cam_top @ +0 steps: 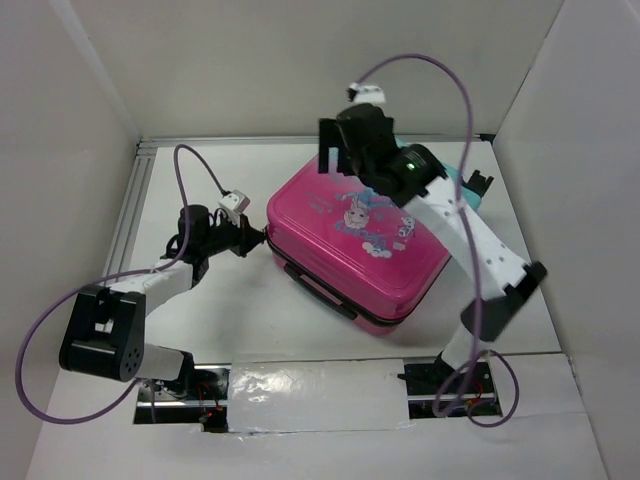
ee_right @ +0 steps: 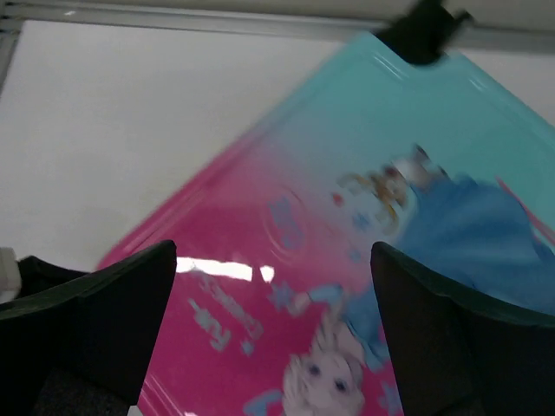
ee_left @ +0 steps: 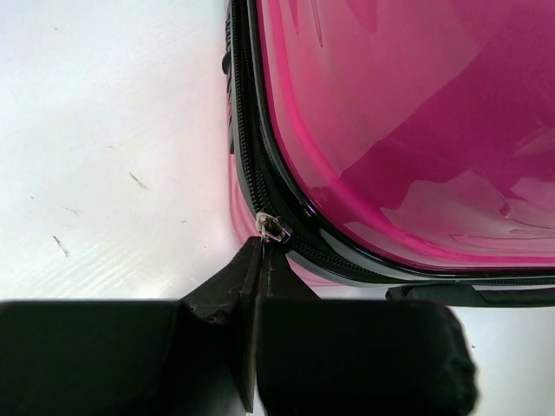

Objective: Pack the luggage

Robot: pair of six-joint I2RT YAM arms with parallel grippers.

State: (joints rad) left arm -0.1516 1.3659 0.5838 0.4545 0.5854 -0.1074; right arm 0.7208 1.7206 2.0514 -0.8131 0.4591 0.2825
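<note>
the left tool has only a thin pinch on the small clear zipper pull, and that looks like the weak spot: a tug at an angle to the zipper track could make the pull slip out of the tips, or jam the slider on the curve of the corner. a harder tug could drag the whole luggage across the smooth tabletop, because nothing is pressing it down. the right tool hangs above the lid without touching it, so it gives no bracing, and a careless drop could knock the shell. as for the tools themselves: the left one is closed tight, its two black tips meeting on the pull at the case's nine o'clock corner in the top view. the right one is spread wide and empty, with the pink-to-teal printed lid showing between its fingers, and it sits over the case's twelve o'clock end. the luggage lies flat with its lid up, a little toward one o'clock of the tabletop's middle. its black handle faces seven o'clock, toward the arm bases. the teeth above the pull look meshed, but how much of the track is left to run cannot be told — the rest curves out of the wrist view.
</note>
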